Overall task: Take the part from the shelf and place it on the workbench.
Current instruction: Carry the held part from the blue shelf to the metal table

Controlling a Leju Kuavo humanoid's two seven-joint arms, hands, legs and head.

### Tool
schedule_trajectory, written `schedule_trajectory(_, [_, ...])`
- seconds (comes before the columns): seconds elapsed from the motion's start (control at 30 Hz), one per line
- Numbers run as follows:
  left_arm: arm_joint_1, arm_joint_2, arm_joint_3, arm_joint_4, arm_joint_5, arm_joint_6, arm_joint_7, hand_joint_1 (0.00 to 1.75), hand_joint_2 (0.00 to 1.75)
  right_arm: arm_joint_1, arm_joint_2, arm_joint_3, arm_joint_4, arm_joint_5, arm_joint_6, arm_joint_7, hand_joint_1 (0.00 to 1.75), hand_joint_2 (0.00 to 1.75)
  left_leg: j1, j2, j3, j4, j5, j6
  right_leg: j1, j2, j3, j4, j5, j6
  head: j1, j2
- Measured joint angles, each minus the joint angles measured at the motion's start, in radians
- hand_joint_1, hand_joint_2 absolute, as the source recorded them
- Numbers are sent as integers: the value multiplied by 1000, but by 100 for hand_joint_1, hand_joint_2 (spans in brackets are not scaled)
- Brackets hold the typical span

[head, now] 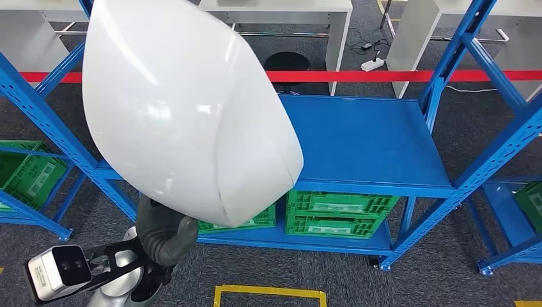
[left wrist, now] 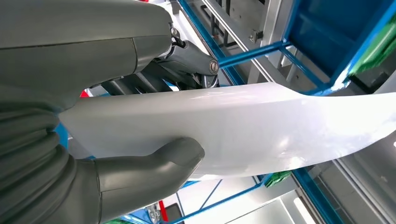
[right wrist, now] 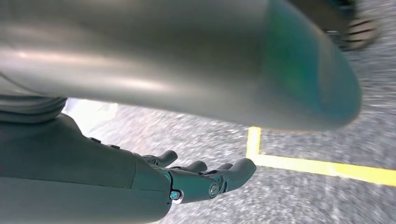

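Your left hand (left wrist: pixel 116 154) sits nearest the lens, gripping the white part (left wrist: pixel 243 130): its thumb presses one face of the curved shell, and the darker fingers (left wrist: pixel 187 56) close over the other. From the head view that part (head: pixel 185 109) is lifted clear of the blue shelf (head: pixel 364 141) and covers the picture from ten to six o'clock, with the left hand (head: pixel 167 233) under it at seven. Green crates (head: pixel 335 214) rest on the lower tier at five o'clock. Your right hand (right wrist: pixel 196 179) holds nothing, fingers loosely extended above grey carpet (right wrist: pixel 299 200) and yellow floor tape (right wrist: pixel 327 168).
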Motion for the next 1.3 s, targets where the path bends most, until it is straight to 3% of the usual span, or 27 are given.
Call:
schedule_trajectory(0.03, [-3,4,-3,1,3,0,1,175,175,-1,1,-9,0,-16,0,-23,0,0,1,-2,-8,15,-21,-6,-2,-2,-11,-2,11,-7,-1,0])
schedule_trajectory(0.07, [-7,7,-6,2,5,0,1,175,175,-2,2,-18,0,-28,-1,-44,0,0,2,-3,-21,51,-62,-11,-3,-3,-24,-3,23,-13,-4,0])
schedule_trajectory(0.13, [-16,13,-10,6,8,0,3,175,175,-3,2,-34,0,-45,-3,-78,0,0,4,-5,-49,169,-162,-19,-2,-4,-54,-3,47,-17,-9,0])
schedule_trajectory(0.17, [-19,16,-11,10,10,0,3,175,175,-3,2,-41,0,-50,-4,-92,0,0,4,-5,-57,228,-192,-22,-2,-5,-70,-2,59,-17,-10,0])
schedule_trajectory(0.2, [-22,19,-11,13,12,1,3,175,175,-3,2,-47,0,-52,-3,-105,0,0,4,-5,-54,264,-198,-22,-1,-5,-85,-1,71,-16,-10,0])
schedule_trajectory(0.23, [-25,22,-12,17,15,1,2,175,175,-3,2,-51,0,-52,-3,-117,0,0,4,-5,-36,269,-182,-21,-1,-6,-100,1,82,-15,-10,0])
schedule_trajectory(0.3, [-34,26,-14,24,22,2,-1,175,175,-3,2,-54,0,-48,-3,-137,0,0,4,-6,50,178,-134,-13,0,-5,-127,4,105,-11,-11,0])
schedule_trajectory(0.37, [-44,28,-15,29,32,3,-7,175,175,-3,2,-54,0,-43,-4,-141,0,0,-1,-7,149,34,-135,0,2,-4,-144,5,126,-2,-11,0])
schedule_trajectory(0.43, [-51,29,-17,35,39,2,-13,175,175,-2,2,-56,0,-42,-4,-132,0,0,-7,-9,182,-33,-153,13,1,-4,-148,1,144,11,-13,0])
schedule_trajectory(0.5, [-56,30,-18,42,43,0,-15,175,175,-1,2,-59,0,-44,-4,-125,0,0,-8,-7,168,-37,-135,29,-2,-3,-152,-3,155,24,-15,0])
schedule_trajectory(0.53, [-59,30,-20,46,43,0,-15,175,175,0,2,-61,0,-46,-4,-123,0,0,-7,-5,158,-39,-122,38,-3,-2,-160,8,138,29,-14,0])
schedule_trajectory(0.57, [-62,30,-22,50,43,-1,-15,175,175,1,2,-62,0,-50,-3,-122,0,0,-5,-3,145,-42,-108,46,-3,-1,-173,37,102,32,-12,0])
schedule_trajectory(0.63, [-67,30,-27,57,46,-5,-15,175,175,1,2,-68,0,-67,-3,-113,0,0,-5,-1,114,-42,-82,54,-4,0,-208,150,-4,37,-8,0])
schedule_trajectory(0.67, [-69,30,-30,62,48,-8,-15,175,175,0,2,-74,0,-78,-2,-105,0,0,-6,-1,97,-40,-69,55,-4,0,-220,215,-39,40,-6,0])
schedule_trajectory(0.7, [-71,30,-33,67,50,-12,-15,175,175,0,2,-80,0,-89,-1,-96,0,0,-6,0,79,-37,-56,55,-4,0,-222,262,-49,42,-5,0])
schedule_trajectory(0.77, [-79,30,-37,78,51,-18,-15,175,175,0,2,-94,0,-111,-1,-86,0,0,-6,1,41,-27,-34,51,-4,-1,-181,267,-11,43,-4,0])
schedule_trajectory(0.8, [-84,30,-39,82,51,-20,-15,175,175,-1,2,-101,0,-120,-1,-85,0,0,-5,1,24,-20,-25,47,-4,-1,-132,216,12,42,-4,0])
schedule_trajectory(0.87, [-95,28,-41,87,51,-22,-15,175,175,-4,2,-110,0,-130,-1,-83,0,0,-6,0,-2,-7,-9,38,-1,-1,-28,78,5,35,-3,0])
schedule_trajectory(0.9, [-100,27,-42,88,51,-22,-15,175,175,-5,2,-113,0,-132,0,-81,0,0,-7,1,-8,-2,-1,32,1,0,3,28,-10,28,-3,0])
schedule_trajectory(0.93, [-104,26,-43,90,51,-22,-15,175,175,-6,2,-117,0,-134,0,-80,0,0,-8,1,-12,-2,7,25,4,1,14,4,-22,21,-2,0])
schedule_trajectory(1.0, [-110,26,-46,93,51,-22,-15,175,175,-7,4,-126,0,-142,1,-79,0,0,-6,1,-14,-4,19,13,4,0,4,-3,-10,5,-1,0])
schedule_trajectory(1.03, [-112,26,-49,94,51,-22,-15,175,175,-7,5,-131,0,-150,1,-78,0,0,-4,-1,-19,3,8,7,2,-2,-4,-4,0,-3,-2,0])
schedule_trajectory(1.1, [-120,26,-53,95,51,-20,-15,175,175,-10,7,-144,1,-168,-2,-77,0,0,-1,-4,-42,68,-67,-2,-1,-6,-28,-8,24,-13,-5,0])
schedule_trajectory(1.17, [-127,26,-58,96,51,-17,-13,175,175,-11,8,-156,1,-180,-6,-70,0,0,0,-5,-71,192,-157,-9,-1,-6,-56,-7,45,-15,-8,0])
schedule_trajectory(1.2, [-128,26,-60,96,51,-15,-12,175,175,-11,8,-161,1,-181,-6,-63,0,0,1,-5,-77,246,-173,-11,-1,-7,-71,-7,56,-14,-9,0])
schedule_trajectory(1.27, [-129,27,-64,96,51,-12,-10,175,175,-11,9,-167,1,-180,-6,-43,0,0,1,-4,-49,273,-138,-11,-1,-15,-99,-6,76,-12,-10,0])
schedule_trajectory(1.3, [-130,27,-65,96,51,-11,-10,175,175,-11,10,-169,1,-177,-6,-33,0,0,0,0,-9,232,-110,-8,-1,-20,-109,-5,85,-10,-11,0])
